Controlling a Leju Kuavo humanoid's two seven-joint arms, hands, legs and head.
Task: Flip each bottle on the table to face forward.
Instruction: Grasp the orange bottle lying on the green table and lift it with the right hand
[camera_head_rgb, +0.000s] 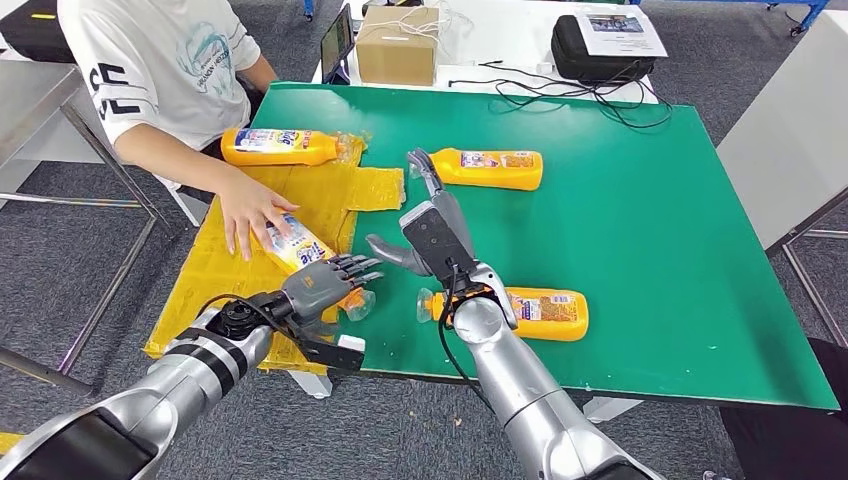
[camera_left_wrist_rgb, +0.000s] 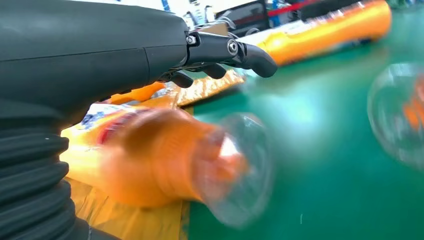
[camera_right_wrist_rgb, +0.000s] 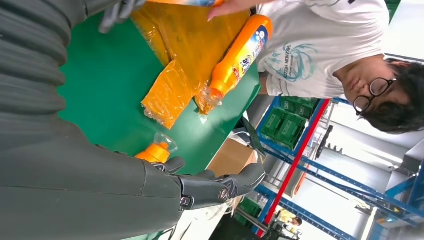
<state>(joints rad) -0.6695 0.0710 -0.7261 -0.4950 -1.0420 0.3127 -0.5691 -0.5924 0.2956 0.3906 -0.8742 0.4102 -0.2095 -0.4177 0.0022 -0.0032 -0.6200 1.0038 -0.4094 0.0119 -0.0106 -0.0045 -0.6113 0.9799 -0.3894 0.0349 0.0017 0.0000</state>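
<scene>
Four orange bottles lie on their sides on the green tabletop (camera_head_rgb: 650, 260), and the move ahead turns on the one at the left, on the yellow plastic sheet (camera_head_rgb: 225, 270). That held bottle (camera_head_rgb: 300, 250) has its long axis on a diagonal, its base under a person's hand (camera_head_rgb: 250, 212) and its clear cap pointing toward the robot. The left hand (camera_head_rgb: 325, 285) is open beside the cap end, so it is plainly the nearer hand for the turn. Behind it a far-left bottle (camera_head_rgb: 280, 146) lies crosswise. Moving right, the right hand (camera_head_rgb: 435, 225) hovers with fingers spread and nothing in them, between the far bottle (camera_head_rgb: 495, 168) ahead of its fingertips and the near bottle (camera_head_rgb: 545, 312) beside its wrist, both lying crosswise with caps to the left.
</scene>
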